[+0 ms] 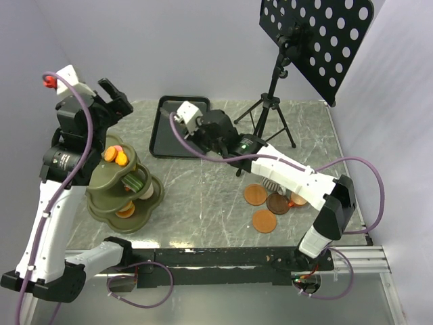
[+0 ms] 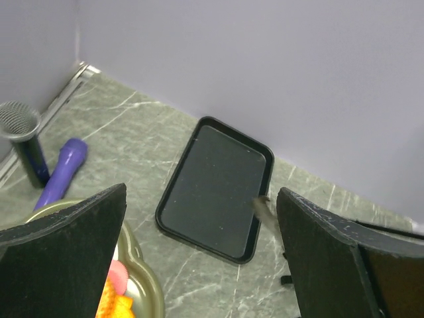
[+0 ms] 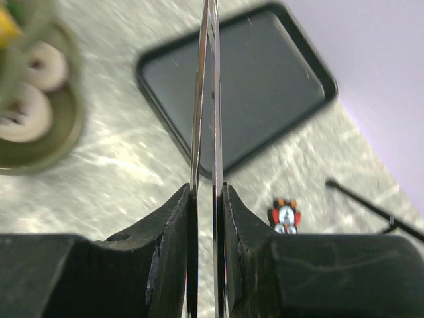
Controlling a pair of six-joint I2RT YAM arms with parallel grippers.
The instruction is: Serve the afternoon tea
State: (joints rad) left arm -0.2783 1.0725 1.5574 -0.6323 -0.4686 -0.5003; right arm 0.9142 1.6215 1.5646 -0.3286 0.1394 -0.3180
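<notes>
Small pastries sit on an olive tiered stand (image 1: pixel 145 203): orange and pink ones (image 1: pixel 116 155) on the top tier, a green one (image 1: pixel 137 181) and an orange one lower down. In the right wrist view two white donuts (image 3: pixel 32 93) lie on the stand. Three brown-orange saucers (image 1: pixel 264 221) lie at the right, with a ribbed grey cup (image 1: pixel 271 185) beside them. My right gripper (image 3: pixel 207 192) is shut on thin metal tongs (image 3: pixel 209 99) near the black tray (image 1: pixel 177 128). My left gripper (image 2: pixel 202 192) is open and empty, held high above the stand (image 2: pixel 144 286) and the tray (image 2: pixel 215 189); in the top view it (image 1: pixel 118 96) is at the far left.
A tripod music stand (image 1: pixel 274 101) stands at the back right. A purple object (image 2: pixel 66 171) and a black mesh-topped cylinder (image 2: pixel 21 139) lie by the left wall. A small orange and red object (image 3: pixel 285 215) lies on the table near the tray (image 3: pixel 258 86).
</notes>
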